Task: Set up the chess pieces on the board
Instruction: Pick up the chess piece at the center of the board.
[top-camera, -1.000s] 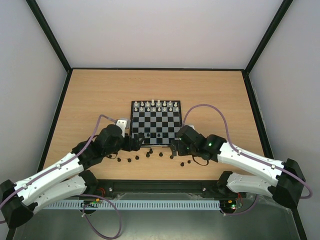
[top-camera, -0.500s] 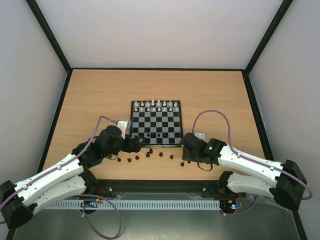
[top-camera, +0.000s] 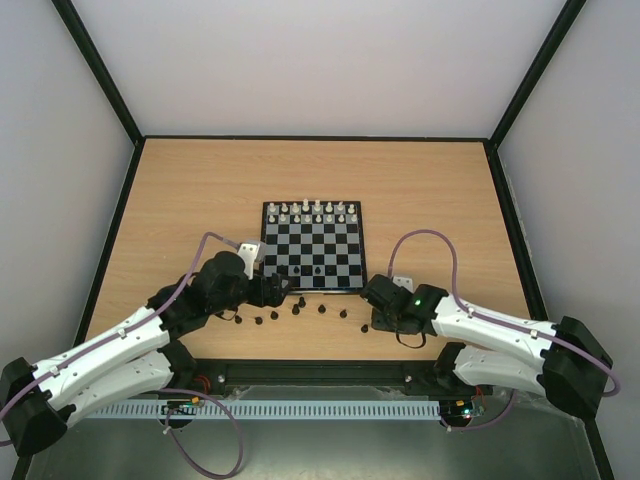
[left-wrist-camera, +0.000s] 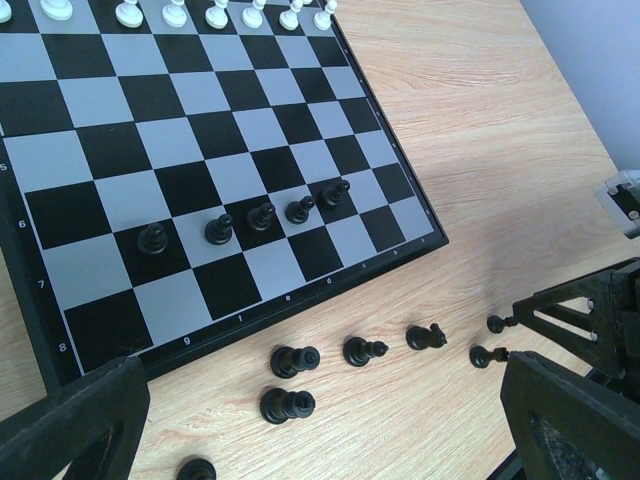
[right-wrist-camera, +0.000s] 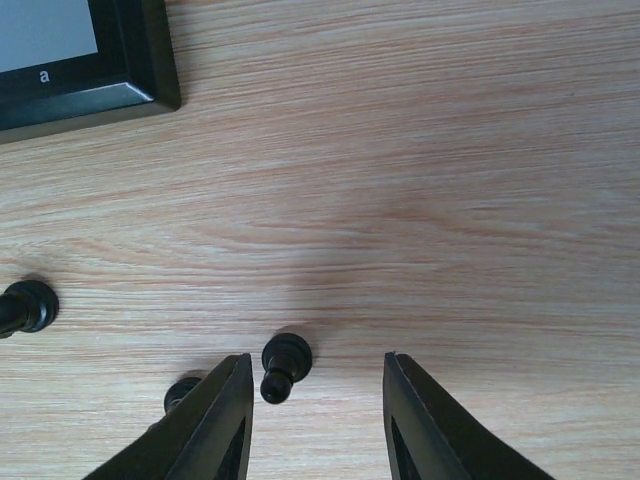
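Pale wood grain covers the bench (top-camera: 200, 190), where the board (top-camera: 335, 245) sits near the middle, a little toward the near edge, its black and silvery squares framed by a dark border. White chess pieces (top-camera: 312, 210) line the board's far edge. Five black pawns (left-wrist-camera: 262, 215) stand upright side by side in the second row from its near edge. Loose black pieces (top-camera: 297, 310) are strung along the bare wood between the board's near edge and the bench's near edge, all of them standing upright. The left arm (top-camera: 215, 285) reaches to the board's near-left corner. The left jaws are released wide with nothing between them, their dark fingers (left-wrist-camera: 70, 430) filling the bottom corners of the wrist view. The right arm (top-camera: 420, 300) hangs low over the bench just off the board's near-right corner. The right jaws are parted, their fingers (right-wrist-camera: 215, 420) standing either side of an upright black piece (right-wrist-camera: 283, 365) that stands on the wood, and neither finger visibly touches it. A second black piece (right-wrist-camera: 182, 392) stands just outside the finger on that view's left, partly hidden by it. A third black piece (right-wrist-camera: 25, 305) stands at the picture's left edge.
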